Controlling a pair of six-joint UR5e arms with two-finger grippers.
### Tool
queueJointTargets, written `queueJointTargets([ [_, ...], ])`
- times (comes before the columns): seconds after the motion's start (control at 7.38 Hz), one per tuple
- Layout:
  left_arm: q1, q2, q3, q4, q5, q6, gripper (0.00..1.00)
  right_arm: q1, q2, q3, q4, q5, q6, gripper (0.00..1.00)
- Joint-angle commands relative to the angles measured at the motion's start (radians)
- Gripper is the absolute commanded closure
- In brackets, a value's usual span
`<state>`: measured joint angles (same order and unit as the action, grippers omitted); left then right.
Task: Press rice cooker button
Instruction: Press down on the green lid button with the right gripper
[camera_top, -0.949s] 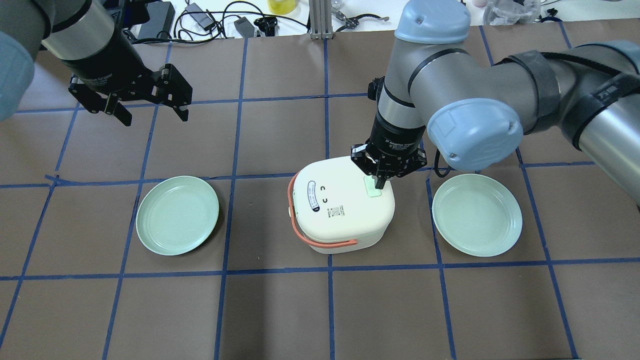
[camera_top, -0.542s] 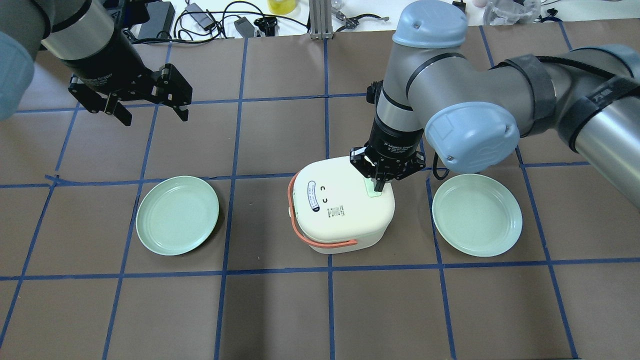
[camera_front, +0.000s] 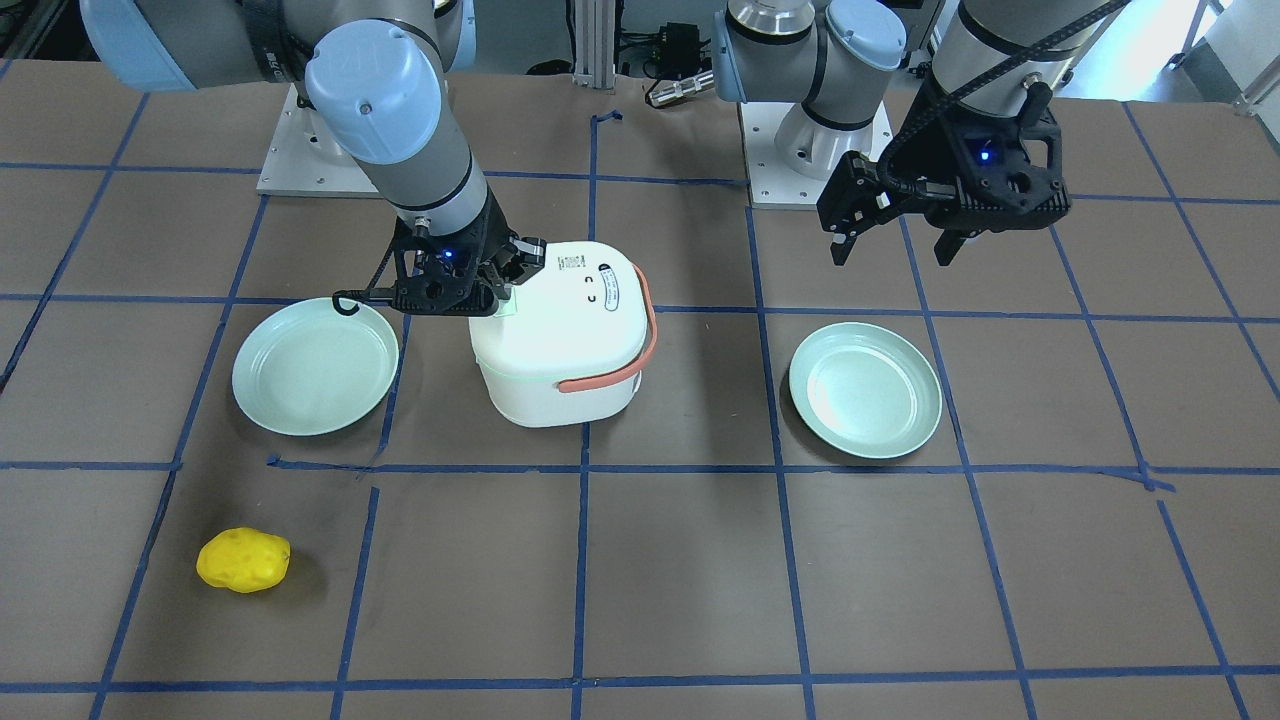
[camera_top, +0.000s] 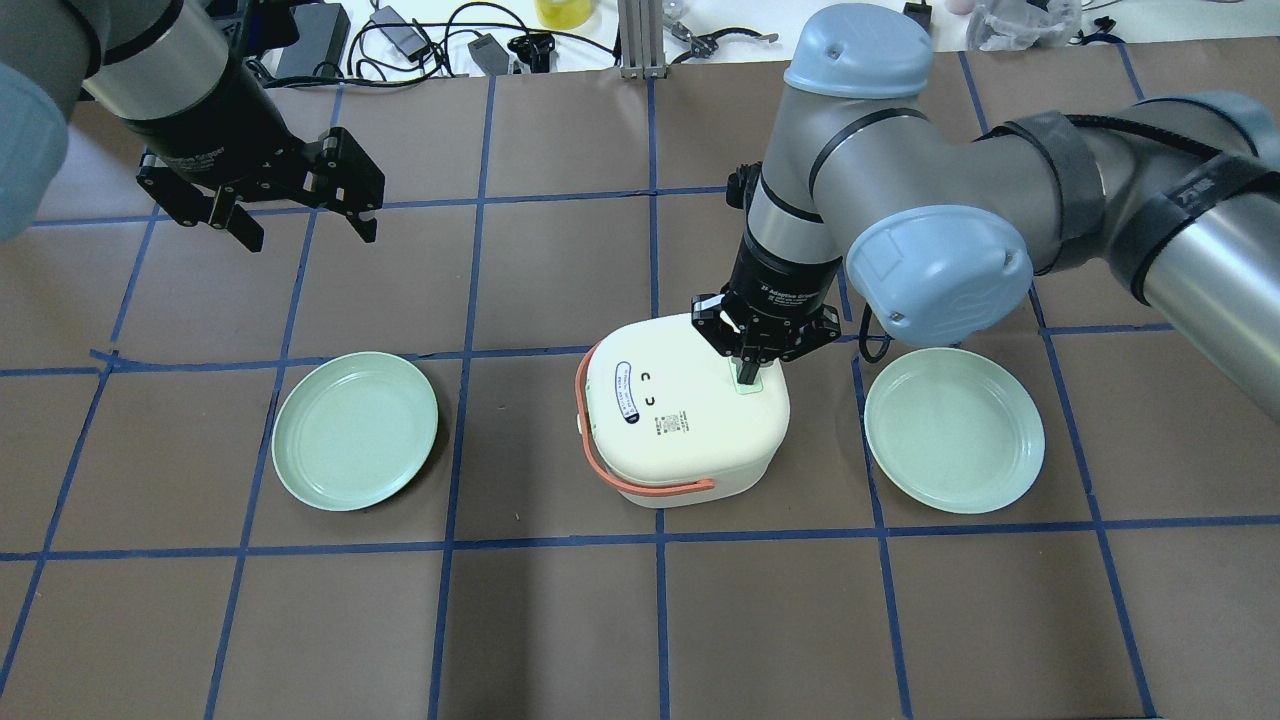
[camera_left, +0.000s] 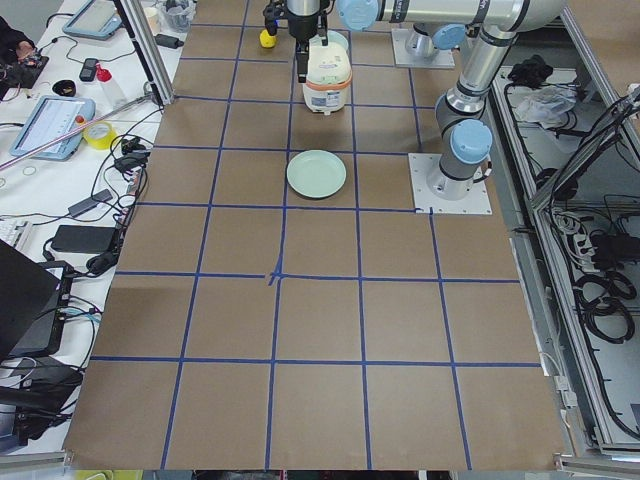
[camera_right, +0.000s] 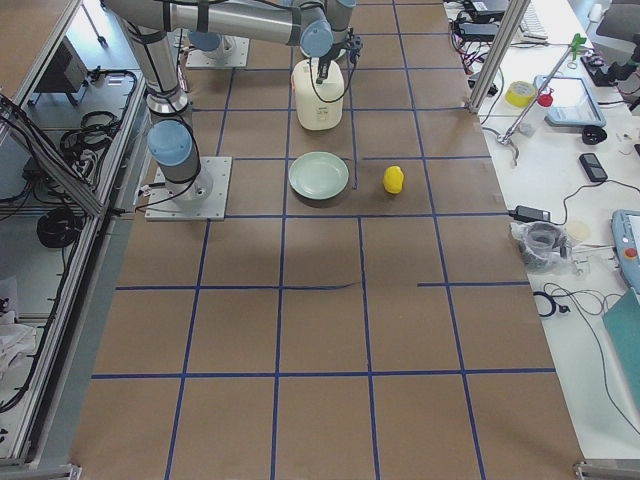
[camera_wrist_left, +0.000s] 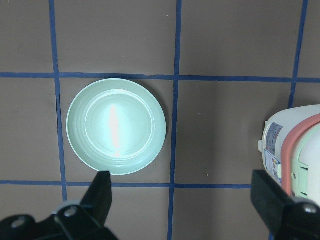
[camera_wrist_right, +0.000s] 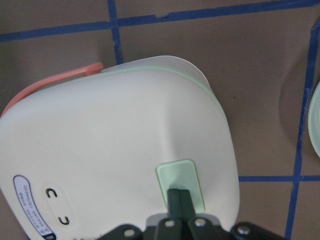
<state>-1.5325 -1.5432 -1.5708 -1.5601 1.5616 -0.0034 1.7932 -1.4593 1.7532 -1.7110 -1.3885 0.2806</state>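
A white rice cooker (camera_top: 680, 410) with an orange handle stands mid-table; it also shows in the front view (camera_front: 555, 340). Its pale green button (camera_wrist_right: 179, 181) sits on the lid's right side. My right gripper (camera_top: 747, 376) is shut, pointing straight down, with its fingertips (camera_wrist_right: 180, 201) on the button. In the front view my right gripper (camera_front: 497, 296) is at the lid's edge. My left gripper (camera_top: 305, 232) is open and empty, raised over the table's far left, above a green plate (camera_wrist_left: 116, 126).
Two pale green plates flank the cooker, one on the left (camera_top: 355, 430) and one on the right (camera_top: 953, 430). A yellow lumpy object (camera_front: 243, 560) lies on the operators' side. Cables and devices (camera_top: 420, 40) lie beyond the table's far edge.
My right gripper has barely moved, and its shut fingertips rest on the green button. The left arm has not moved.
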Motion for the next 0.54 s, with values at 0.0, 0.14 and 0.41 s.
queueJointTargets([
  [0.0, 0.000, 0.000, 0.000, 0.000, 0.000, 0.000, 0.00, 0.000, 0.000, 0.006, 0.001, -0.006, 0.000, 1.00],
  [0.14, 0.000, 0.000, 0.000, 0.000, 0.000, 0.000, 0.00, 0.000, -0.001, 0.018, -0.001, -0.007, 0.000, 1.00],
  [0.41, 0.000, 0.000, 0.000, 0.000, 0.000, 0.000, 0.00, 0.000, -0.001, 0.022, -0.004, -0.007, 0.002, 1.00],
])
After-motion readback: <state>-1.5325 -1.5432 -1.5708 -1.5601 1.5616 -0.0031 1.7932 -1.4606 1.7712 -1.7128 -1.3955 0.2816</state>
